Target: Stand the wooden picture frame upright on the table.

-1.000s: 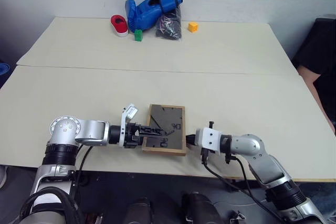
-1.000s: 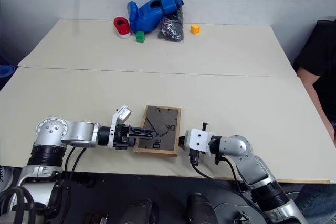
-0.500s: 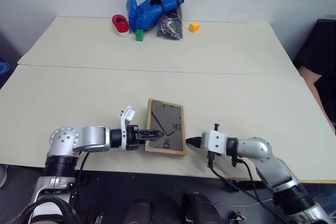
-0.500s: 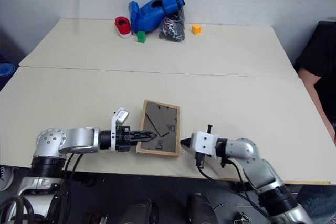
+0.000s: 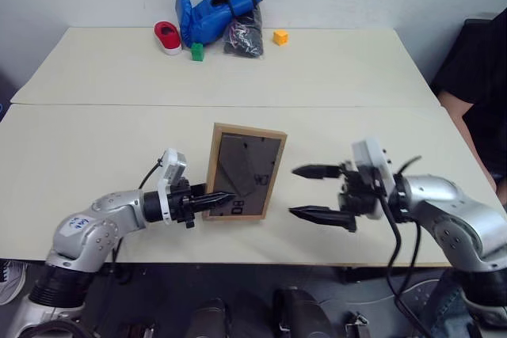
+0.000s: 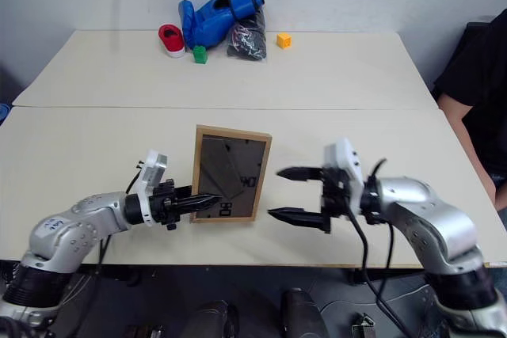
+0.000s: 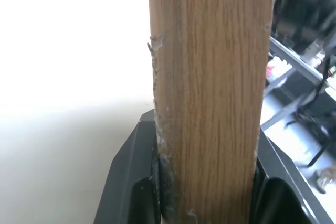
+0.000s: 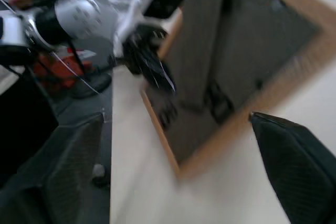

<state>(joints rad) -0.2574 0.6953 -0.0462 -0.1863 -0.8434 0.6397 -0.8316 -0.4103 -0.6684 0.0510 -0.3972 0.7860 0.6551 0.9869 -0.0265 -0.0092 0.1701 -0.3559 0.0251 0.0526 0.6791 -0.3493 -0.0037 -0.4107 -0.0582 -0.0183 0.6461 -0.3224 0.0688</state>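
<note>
Light-wood picture frame (image 5: 244,172) with dark grey backing; pale cream table (image 5: 333,85).

Black marks resembling "80" are being shown on the dark backing of the wooden picture frame (image 5: 244,173), near its lower corner; nothing else is being displayed legibly anywhere.
</note>
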